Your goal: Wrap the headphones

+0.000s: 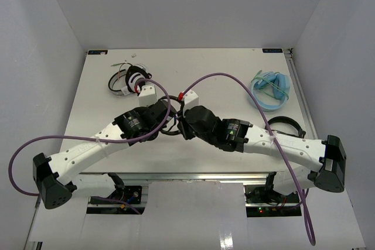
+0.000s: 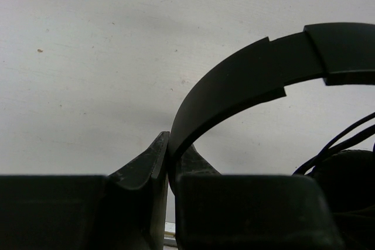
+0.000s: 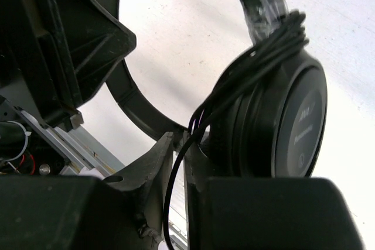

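The headphones hang between my two arms over the middle of the table. In the left wrist view my left gripper (image 2: 174, 144) is shut on their thin black headband (image 2: 246, 80). In the right wrist view a round black earcup (image 3: 299, 127) with pale lettering hangs just right of my right gripper (image 3: 183, 141). The thin black cable (image 3: 266, 51) is looped around the band above that earcup. One strand drops through the narrow gap between the right jaws, which stand slightly apart. From above, the left gripper (image 1: 155, 120) and right gripper (image 1: 184, 125) almost touch and hide most of the headphones.
A white-and-black pair lies at the back left. A light blue pair (image 1: 270, 89) lies at the back right. Another black pair (image 1: 288, 125) shows behind my right arm. Purple arm cables (image 1: 222, 75) arch over the table.
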You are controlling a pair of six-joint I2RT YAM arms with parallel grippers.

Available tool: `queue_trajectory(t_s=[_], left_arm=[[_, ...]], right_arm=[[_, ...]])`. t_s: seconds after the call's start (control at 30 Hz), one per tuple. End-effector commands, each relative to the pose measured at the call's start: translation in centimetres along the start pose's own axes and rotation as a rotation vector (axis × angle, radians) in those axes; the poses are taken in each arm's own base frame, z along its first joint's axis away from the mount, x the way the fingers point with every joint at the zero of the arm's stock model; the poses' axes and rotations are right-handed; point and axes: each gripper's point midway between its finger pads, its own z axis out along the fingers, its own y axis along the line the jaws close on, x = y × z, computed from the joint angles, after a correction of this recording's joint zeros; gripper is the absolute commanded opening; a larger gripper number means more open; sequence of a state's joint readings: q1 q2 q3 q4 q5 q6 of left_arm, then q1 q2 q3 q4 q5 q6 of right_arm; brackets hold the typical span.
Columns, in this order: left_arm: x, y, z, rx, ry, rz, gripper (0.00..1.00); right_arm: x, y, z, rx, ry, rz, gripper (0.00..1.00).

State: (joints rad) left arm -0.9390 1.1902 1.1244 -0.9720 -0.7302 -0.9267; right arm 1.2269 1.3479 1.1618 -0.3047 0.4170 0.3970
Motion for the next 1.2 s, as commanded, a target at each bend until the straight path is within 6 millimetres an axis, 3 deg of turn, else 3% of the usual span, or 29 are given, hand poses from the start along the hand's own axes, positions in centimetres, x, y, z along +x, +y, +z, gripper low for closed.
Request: queue_trajectory(t_s=[0.0, 1.17], left_arm=[[-2.0, -0.2, -1.1, 0.035, -0.057, -0.103, 0.0], [-2.4, 0.7, -1.9, 0.034, -0.07, -0.125, 0.0]], right_arm=[[0.2, -1.0, -0.6, 0.074, -0.013, 0.008, 0.21], [-1.2, -1.1, -3.7, 0.132, -0.088, -0.029, 0.38]])
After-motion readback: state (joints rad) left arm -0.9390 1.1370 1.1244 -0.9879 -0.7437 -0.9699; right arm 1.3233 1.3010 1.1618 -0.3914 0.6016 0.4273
